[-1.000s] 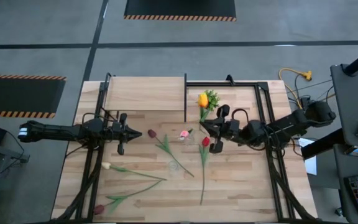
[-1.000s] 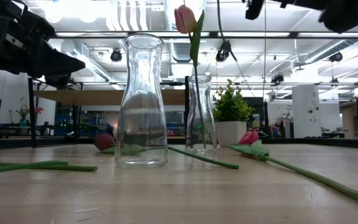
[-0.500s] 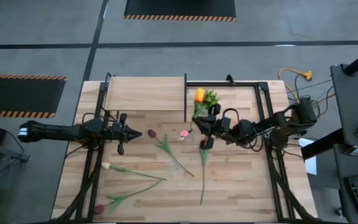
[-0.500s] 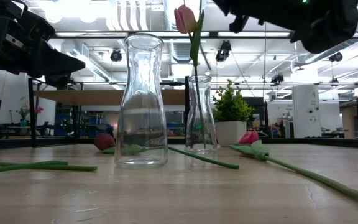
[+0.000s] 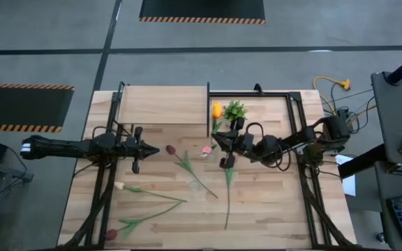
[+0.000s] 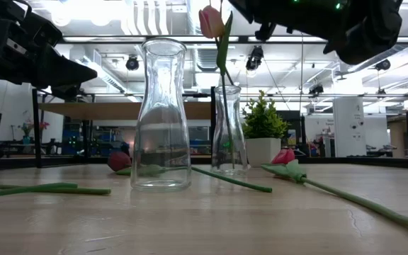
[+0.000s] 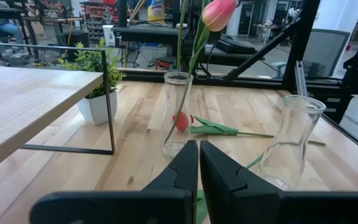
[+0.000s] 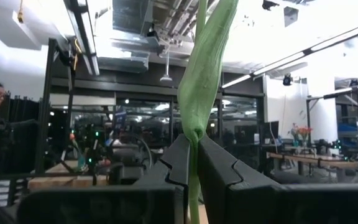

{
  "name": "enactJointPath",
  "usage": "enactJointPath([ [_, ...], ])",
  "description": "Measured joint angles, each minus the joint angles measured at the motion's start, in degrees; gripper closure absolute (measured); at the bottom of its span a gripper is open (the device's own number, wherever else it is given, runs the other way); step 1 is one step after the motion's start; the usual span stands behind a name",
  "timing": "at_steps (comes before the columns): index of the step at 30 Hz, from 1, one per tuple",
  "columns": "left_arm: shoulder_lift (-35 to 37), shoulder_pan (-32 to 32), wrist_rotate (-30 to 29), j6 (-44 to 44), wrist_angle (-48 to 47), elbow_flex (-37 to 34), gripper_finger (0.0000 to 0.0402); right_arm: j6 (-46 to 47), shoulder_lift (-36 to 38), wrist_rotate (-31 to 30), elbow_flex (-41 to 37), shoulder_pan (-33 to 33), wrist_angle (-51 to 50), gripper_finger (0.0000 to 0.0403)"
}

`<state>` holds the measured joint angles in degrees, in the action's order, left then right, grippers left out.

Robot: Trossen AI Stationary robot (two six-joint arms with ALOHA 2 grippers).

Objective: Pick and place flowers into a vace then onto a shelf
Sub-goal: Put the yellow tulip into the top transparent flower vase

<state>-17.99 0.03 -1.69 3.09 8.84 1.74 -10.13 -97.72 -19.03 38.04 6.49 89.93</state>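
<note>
My right gripper (image 5: 219, 140) (image 8: 192, 140) hovers above the table's middle, shut on an orange-yellow tulip (image 5: 217, 109). It is just right of the narrow glass vase (image 5: 206, 150) (image 6: 229, 131) in which a pink tulip (image 6: 212, 21) (image 7: 219, 12) stands. An empty wider vase (image 5: 197, 188) (image 6: 160, 113) stands nearer. Several tulips lie flat on the table: dark red (image 5: 171, 149), cream (image 5: 119, 186), another dark red (image 5: 110, 235), and a long stem (image 5: 227, 192). My left gripper (image 5: 137, 148) (image 7: 198, 149) waits shut over the table's left half. The shelf (image 5: 162, 104) stands at the far left. My right gripper pinches the orange-yellow tulip between its two fingers on the green stem and folded leaf (image 8: 195, 124), well below the head. The fingers come level from the table's right and lie across the stem. The tulip is lifted clear, roughly upright, head up and leaning toward the far edge.
A small potted plant (image 5: 235, 111) (image 6: 263, 124) stands close behind my right gripper. Black frame bars (image 5: 295, 125) run along the table's right and far sides, and the shelf's thin black leg (image 7: 107, 99) stands near the vases. Bare wood lies at the near right (image 5: 271, 209).
My right gripper has moved toward the table's left, toward the vase with the pink tulip, carrying the orange-yellow tulip with it. The tulip's head has shifted from in front of the potted plant to its left.
</note>
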Motion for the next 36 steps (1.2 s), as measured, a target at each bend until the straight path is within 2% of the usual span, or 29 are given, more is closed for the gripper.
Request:
enactJointPath([
  [13,-0.01,0.0,0.01,0.01,0.0,0.01,0.0402,1.82,-4.38,-0.19,-0.57,-0.3,0.04,0.039],
  [36,0.01,0.0,0.02,0.01,0.0,0.01,0.0402,1.66,-4.8,-0.36,-7.12,-0.3,-1.58,0.039],
])
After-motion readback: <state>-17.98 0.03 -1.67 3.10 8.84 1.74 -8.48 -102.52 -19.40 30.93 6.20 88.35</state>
